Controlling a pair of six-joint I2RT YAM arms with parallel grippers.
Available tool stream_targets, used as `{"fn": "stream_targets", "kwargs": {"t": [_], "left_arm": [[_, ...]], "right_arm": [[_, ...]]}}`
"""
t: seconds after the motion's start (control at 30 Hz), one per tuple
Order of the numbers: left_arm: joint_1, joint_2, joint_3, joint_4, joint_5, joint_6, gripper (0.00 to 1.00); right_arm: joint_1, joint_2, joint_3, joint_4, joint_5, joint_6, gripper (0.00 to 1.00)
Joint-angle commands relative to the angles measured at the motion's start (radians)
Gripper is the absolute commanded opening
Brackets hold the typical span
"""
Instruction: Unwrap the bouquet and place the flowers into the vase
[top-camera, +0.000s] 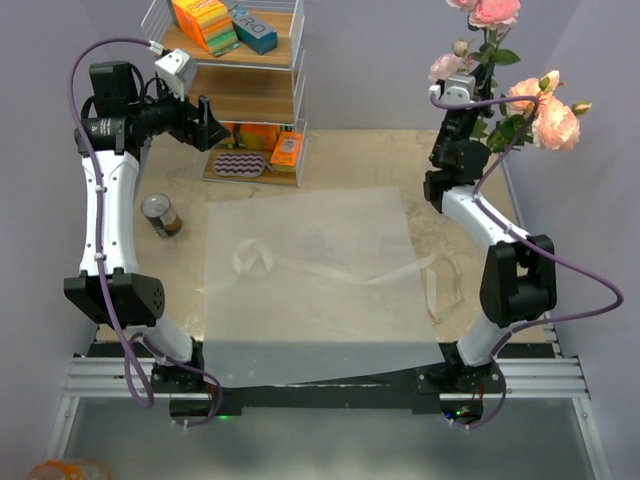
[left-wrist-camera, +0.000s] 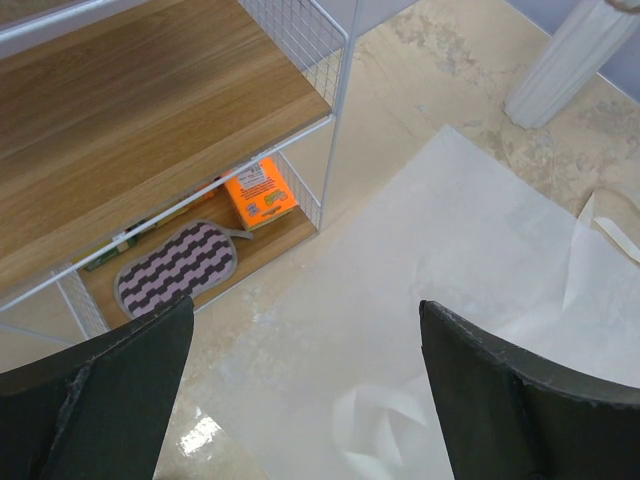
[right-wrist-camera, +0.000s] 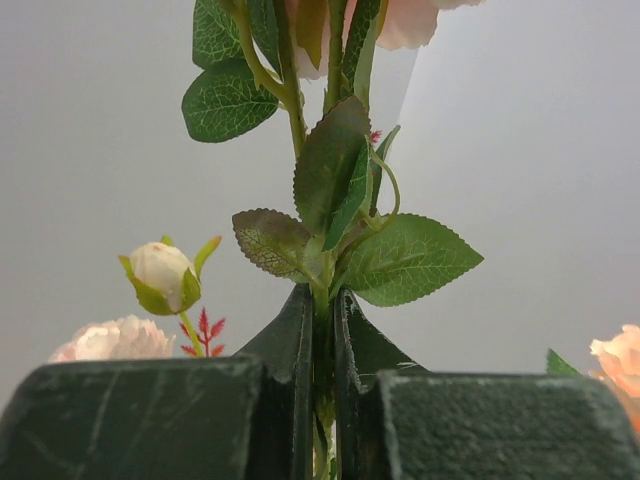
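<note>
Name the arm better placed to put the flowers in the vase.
Right: the right gripper is shut on the flowers, held upright. The left gripper hangs open and empty near the shelf.

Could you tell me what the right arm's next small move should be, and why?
Probably lower the flowers a little toward the vase: the right gripper is shut on their stems and the wrapping paper lies flat, though the vase's mouth is out of view.
</note>
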Motion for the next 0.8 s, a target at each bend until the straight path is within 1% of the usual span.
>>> {"fn": "stream_targets", "kwargs": {"t": [0.0,0.13,0.17,0.23,0.27,0.3,0.37,0.4,0.43,0.5,0.53,0.57,0.6,0.63,0.67,0.73,0.77], "left_arm": [[0.010,0.001,0.021,0.019,0.028,0.002,0.99],[0.010,-0.002,0.022,0.025,0.040,-0.013,0.99],[0.009,-0.004,0.024,0.028,0.042,-0.016,0.99],[0.010,-0.007,0.028,0.031,0.046,-0.024,0.99],[0.010,-0.007,0.036,0.029,0.048,-0.027,0.99],[0.010,-0.011,0.039,0.029,0.048,-0.032,0.99],[0.010,-0.017,0.047,0.029,0.049,-0.035,0.99],[0.010,-0.024,0.047,0.028,0.051,-0.035,0.99],[0.009,-0.027,0.048,0.029,0.051,-0.035,0.99],[0.009,-0.036,0.055,0.025,0.054,-0.036,0.99],[0.010,-0.036,0.059,0.020,0.055,-0.035,0.99],[0.009,-0.037,0.073,0.016,0.057,-0.035,0.99],[0.010,-0.039,0.079,0.011,0.057,-0.036,0.99],[0.009,-0.040,0.088,0.006,0.058,-0.036,0.99],[0.009,-0.040,0.104,-0.004,0.058,-0.035,0.99],[0.010,-0.047,0.113,-0.013,0.060,-0.032,0.99],[0.010,-0.050,0.120,-0.018,0.060,-0.030,0.99]], "right_arm": [[0.000,-0.089,-0.038,0.515,0.064,0.020,0.00],[0.002,-0.124,-0.069,0.515,0.153,0.040,0.00],[0.009,-0.132,-0.074,0.515,0.205,0.040,0.00],[0.017,-0.147,-0.088,0.513,0.247,0.028,0.01],[0.026,-0.153,-0.094,0.507,0.265,0.019,0.07],[0.034,-0.159,-0.097,0.477,0.324,0.006,0.10],[0.043,-0.175,-0.098,0.431,0.383,-0.018,0.18],[0.046,-0.182,-0.106,0.391,0.429,-0.026,0.24],[0.057,-0.193,-0.115,0.378,0.452,-0.027,0.42],[0.063,-0.224,-0.152,0.355,0.487,-0.023,0.55],[0.063,-0.235,-0.163,0.346,0.533,-0.017,0.64],[0.063,-0.251,-0.173,0.326,0.553,-0.009,0.68],[0.063,-0.258,-0.173,0.261,0.572,0.020,0.71],[0.063,-0.261,-0.169,0.212,0.592,0.034,0.73],[0.063,-0.264,-0.146,0.166,0.610,0.045,0.74],[0.063,-0.253,-0.111,0.044,0.649,0.081,0.79],[0.063,-0.252,-0.060,-0.038,0.676,0.116,0.82]]}}
